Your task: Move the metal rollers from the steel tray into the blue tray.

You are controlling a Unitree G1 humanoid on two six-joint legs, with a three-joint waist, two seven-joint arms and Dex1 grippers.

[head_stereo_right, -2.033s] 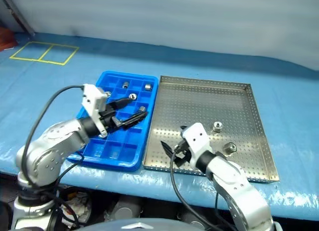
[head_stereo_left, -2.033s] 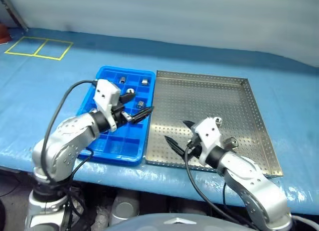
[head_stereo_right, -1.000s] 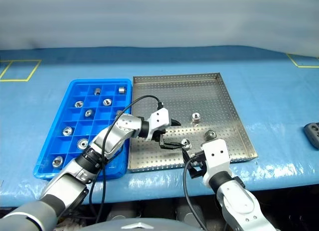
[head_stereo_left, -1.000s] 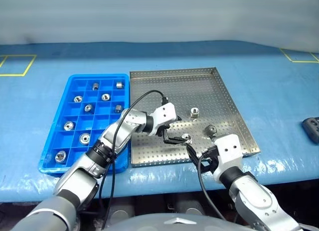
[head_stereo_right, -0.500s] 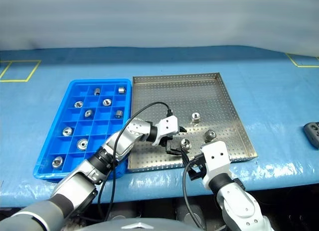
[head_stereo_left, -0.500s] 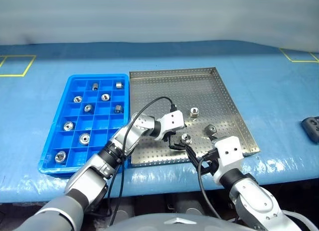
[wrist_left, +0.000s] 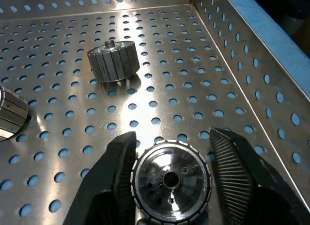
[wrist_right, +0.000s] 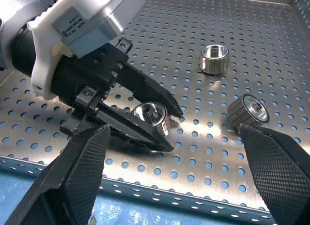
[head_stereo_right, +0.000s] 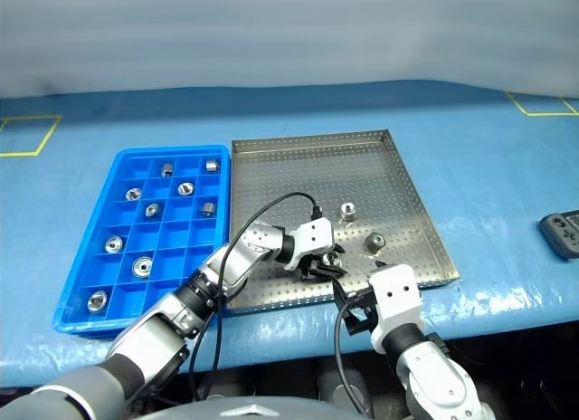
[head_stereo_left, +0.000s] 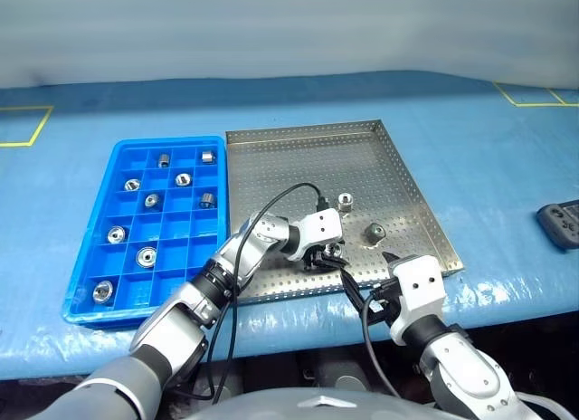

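1. The left hand is down in the steel tray, near its front edge, and its two black fingers are closed on a roller. The wrist view shows that piece pinched between them, shiny face toward the camera and still sitting on the perforated floor.
2. The right hand waits just in front of the tray's near rim with its fingers spread wide and nothing between them, looking straight at the left hand's grip.
3. Now the count. Two more rollers remain in the steel tray: one stands upright just behind the gripped piece, and the other lies a little to the right, nearer the tray's right wall.
4. The blue tray, touching or just beside the steel tray's left side on the blue worktop, already holds a good number: nine rollers spread through its compartments, as far as I can count.
5. My read: well past halfway. Three pieces are left to move, and the first is gripped but not yet lifted. It still needs to be carried left and dropped into a free compartment.
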